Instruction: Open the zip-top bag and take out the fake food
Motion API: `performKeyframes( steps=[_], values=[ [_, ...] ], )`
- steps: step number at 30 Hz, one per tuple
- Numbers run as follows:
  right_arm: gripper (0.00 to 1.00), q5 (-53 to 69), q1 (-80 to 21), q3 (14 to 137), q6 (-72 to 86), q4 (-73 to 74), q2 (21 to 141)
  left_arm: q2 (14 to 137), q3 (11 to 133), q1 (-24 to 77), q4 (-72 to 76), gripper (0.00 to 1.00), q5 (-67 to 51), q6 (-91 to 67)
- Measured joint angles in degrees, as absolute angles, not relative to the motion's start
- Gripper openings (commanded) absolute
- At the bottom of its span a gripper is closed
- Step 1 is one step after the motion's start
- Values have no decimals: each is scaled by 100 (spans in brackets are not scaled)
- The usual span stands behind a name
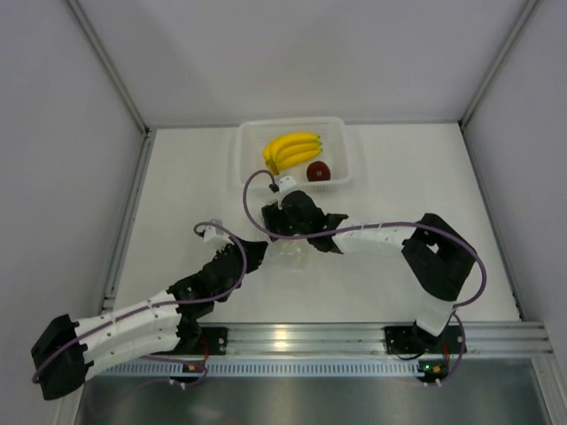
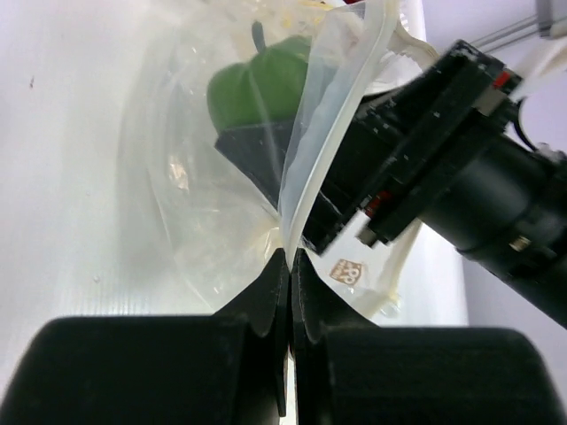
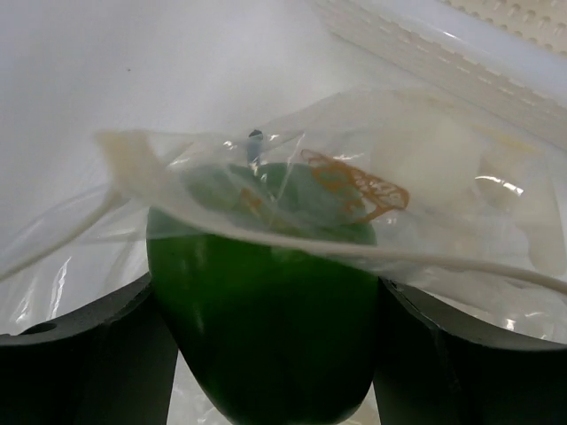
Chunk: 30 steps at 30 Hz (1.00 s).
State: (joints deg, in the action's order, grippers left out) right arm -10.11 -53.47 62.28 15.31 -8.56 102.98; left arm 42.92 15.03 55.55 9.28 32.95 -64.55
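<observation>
Bag (image 3: 425, 177) over pepper (image 3: 266, 336), tray (image 1: 339, 142) w/ banana (image 1: 292, 149)

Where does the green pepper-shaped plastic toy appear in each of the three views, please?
Top external: no green shows; the right pincer sits over that spot.
Left wrist: green pepper-shaped plastic toy, upper centre, inside the bag.
Right wrist: lower centre, between the right pincer's black fingers.
Shared landmark: the clear crinkly zip-top plastic bag.
</observation>
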Motion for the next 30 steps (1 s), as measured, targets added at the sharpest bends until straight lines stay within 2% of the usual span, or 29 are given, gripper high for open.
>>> performKeyframes(
  steps=[6, 14, 22, 30],
  values=[
    [40, -1249, -5677, 6141, 1817, -222, 9887, 4366, 1881, 5555, 856, 0, 3415, -5804],
    [42, -1210, -6184, 5127, 2023, 102, 8908, 4252, 1975, 5570, 598, 0, 3726, -5468],
    [42, -838, -6375, 4313, 1959, -427, 7708, 4366, 1975, 5579, 550, 0, 3542, -5586],
    [40, -1411, -6375, 4230, 1835, -843, 7511, 4397, 1970, 5684, 558, 0, 3129, -5843]
  ],
)
